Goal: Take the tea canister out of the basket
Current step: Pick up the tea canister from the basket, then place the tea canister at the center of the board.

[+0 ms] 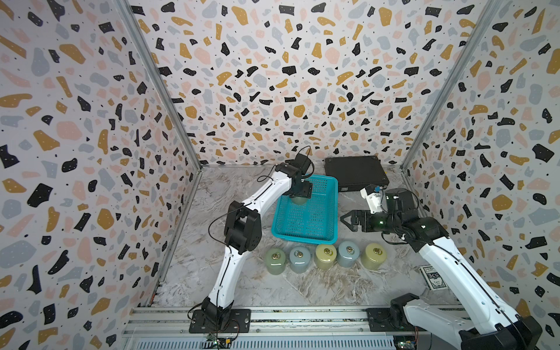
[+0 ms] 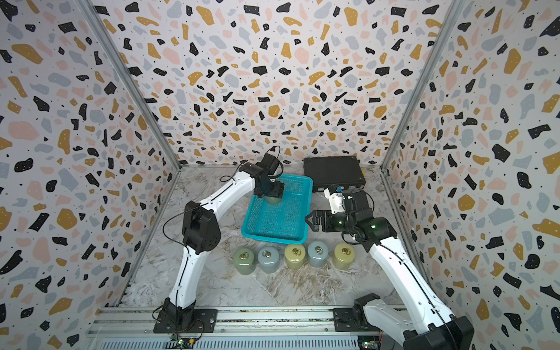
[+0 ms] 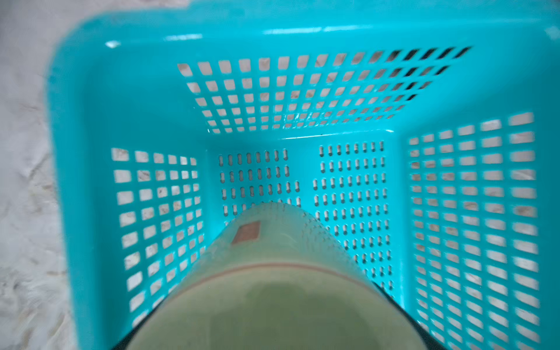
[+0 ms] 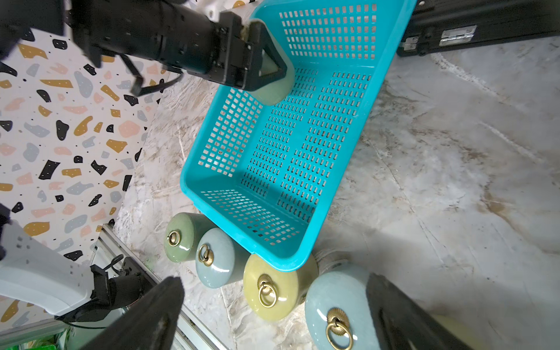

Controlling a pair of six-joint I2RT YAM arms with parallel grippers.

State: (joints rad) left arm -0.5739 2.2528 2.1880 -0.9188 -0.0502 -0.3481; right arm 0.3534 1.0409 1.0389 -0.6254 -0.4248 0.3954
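A pale green tea canister [image 1: 298,200] hangs over the far left corner of the teal basket [image 1: 303,238], and my left gripper [image 1: 303,191] is shut on its top from above. The right wrist view shows one black finger across the near side of the canister [image 4: 274,88], whose base hangs at about the height of the basket's side wall [image 4: 230,133]. In the left wrist view the canister [image 3: 272,272] fills the lower part and the fingertips are hidden. My right gripper [image 1: 345,219] stands open just right of the basket, holding nothing.
Several lidded canisters with brass rings stand in a row in front of the basket, from green [image 1: 275,260] to yellow [image 1: 375,255]. A flat black case [image 1: 356,175] lies behind the basket on the right. A card deck [image 1: 429,277] lies near the right wall.
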